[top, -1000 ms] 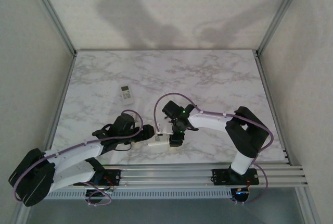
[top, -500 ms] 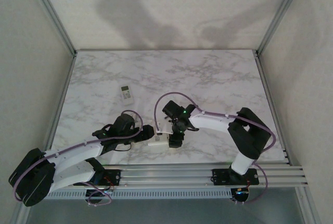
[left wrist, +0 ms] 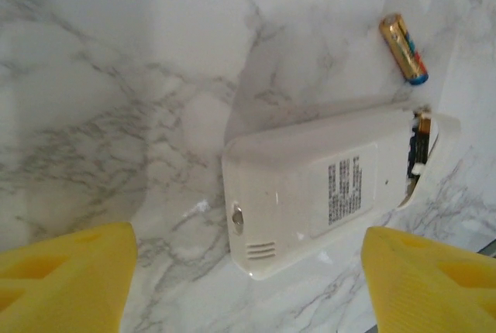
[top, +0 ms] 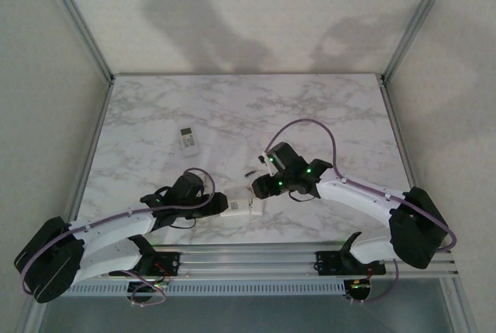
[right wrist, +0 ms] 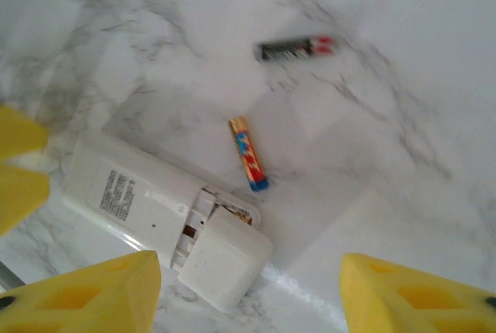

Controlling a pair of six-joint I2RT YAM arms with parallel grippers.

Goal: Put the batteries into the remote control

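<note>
Swinging back, the right arm (top: 358, 192) has lifted the right gripper (right wrist: 248, 296) off the white remote (top: 242, 207); it hangs open and empty. At the remote's near end the left gripper (left wrist: 248, 283) is open too (not touching). The remote's cover (right wrist: 221, 259) sits half off, partly blocking the slot. Just beyond the remote lie an orange battery (right wrist: 249, 155) and a dark battery (right wrist: 294, 49); a clumsy pinch could roll them away. Far beyond sits a small remote (top: 188, 139).
</note>
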